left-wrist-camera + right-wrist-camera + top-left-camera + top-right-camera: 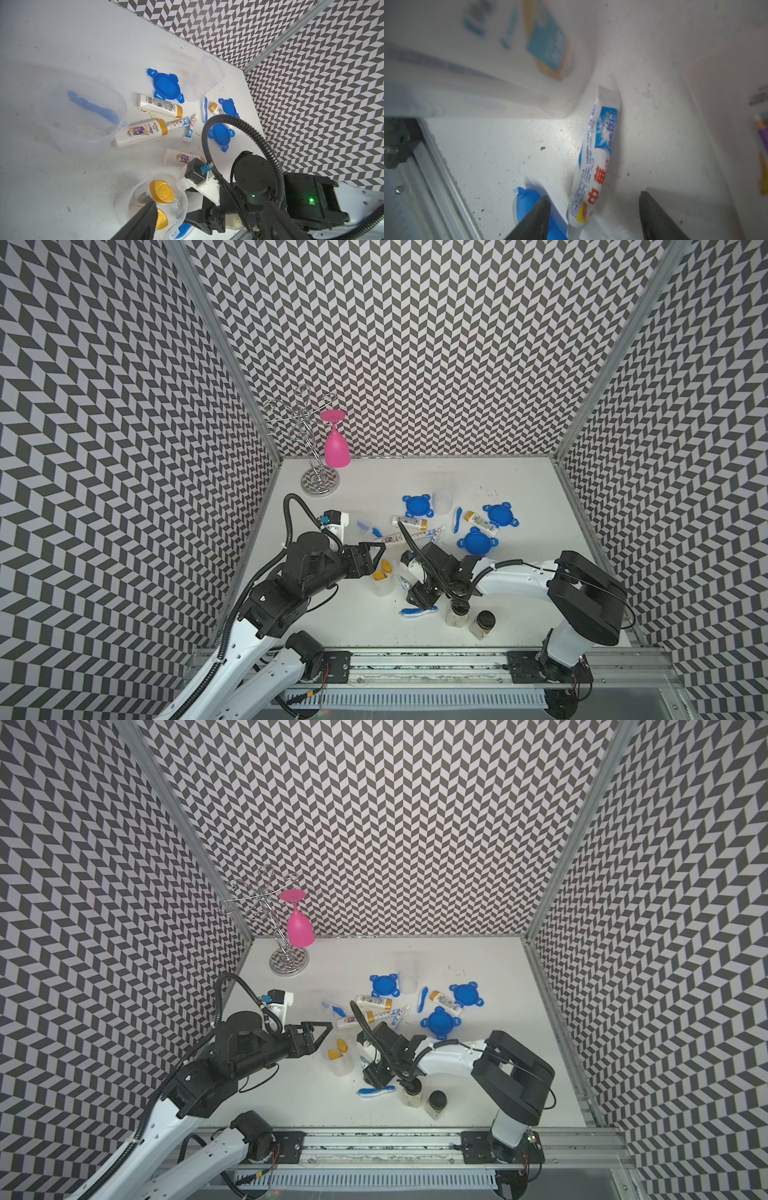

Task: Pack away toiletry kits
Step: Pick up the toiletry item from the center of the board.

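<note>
Your right gripper [593, 195] hung wide open and empty over the toothpaste tube [600, 149], which lay flat on the table [508, 155] just beside the clear tub [488, 83]. The tube's long axis ran straight away from the gripper, its near end between the jaws, which spanned its width. Your left gripper [376, 558], also open, stood on the tub's other side, farther off.

I log the front tub [380, 593] upright at centre, two bottles [162, 192] standing in it; a toothpaste tube [596, 158] lies just right of it, a loose toothbrush [417, 611] before that, two jars [482, 624] further right. Behind: the tipped tub [62, 128] at left, a second toothbrush [93, 106] in it; the rear tub [442, 502], a lid [417, 506] just left of it.
</note>
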You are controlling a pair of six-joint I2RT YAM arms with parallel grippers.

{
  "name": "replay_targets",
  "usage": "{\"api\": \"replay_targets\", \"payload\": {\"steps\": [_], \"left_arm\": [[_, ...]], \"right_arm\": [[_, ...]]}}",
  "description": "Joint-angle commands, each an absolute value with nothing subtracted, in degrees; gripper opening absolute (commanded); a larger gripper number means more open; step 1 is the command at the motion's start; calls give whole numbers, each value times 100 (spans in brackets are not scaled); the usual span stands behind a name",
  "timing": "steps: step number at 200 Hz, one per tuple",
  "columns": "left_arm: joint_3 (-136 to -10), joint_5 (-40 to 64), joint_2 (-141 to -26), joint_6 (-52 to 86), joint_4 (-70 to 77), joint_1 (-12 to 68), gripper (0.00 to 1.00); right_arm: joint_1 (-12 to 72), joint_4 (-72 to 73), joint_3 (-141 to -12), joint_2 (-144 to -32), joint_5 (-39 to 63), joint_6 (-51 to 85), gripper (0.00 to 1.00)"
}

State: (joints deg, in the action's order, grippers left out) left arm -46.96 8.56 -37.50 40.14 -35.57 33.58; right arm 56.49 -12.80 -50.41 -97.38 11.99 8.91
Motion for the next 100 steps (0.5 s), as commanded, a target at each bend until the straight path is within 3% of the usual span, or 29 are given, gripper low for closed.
{"api": "replay_targets", "payload": {"steps": [1,18,42,72,100], "left_arm": [[-4904,698,-3717,3982,-3750,3313,82],[-4896,665,-3661,3996,-3804,3300,81],[-4871,638,-3585,4008,-3871,3297,81],[-4878,553,-3606,3899,-3959,3296,81],[-4904,560,-3678,3798,-3963,3295,79]], "right_arm": [[5767,-1232,-4900,-10033,1068,932,58],[5805,-1260,-4896,-10131,925,912,41],[5823,-1366,-4848,-10178,614,881,36],[5818,-1446,-4782,-10132,363,894,18],[5803,-1468,-4750,-9913,196,935,9]]}}
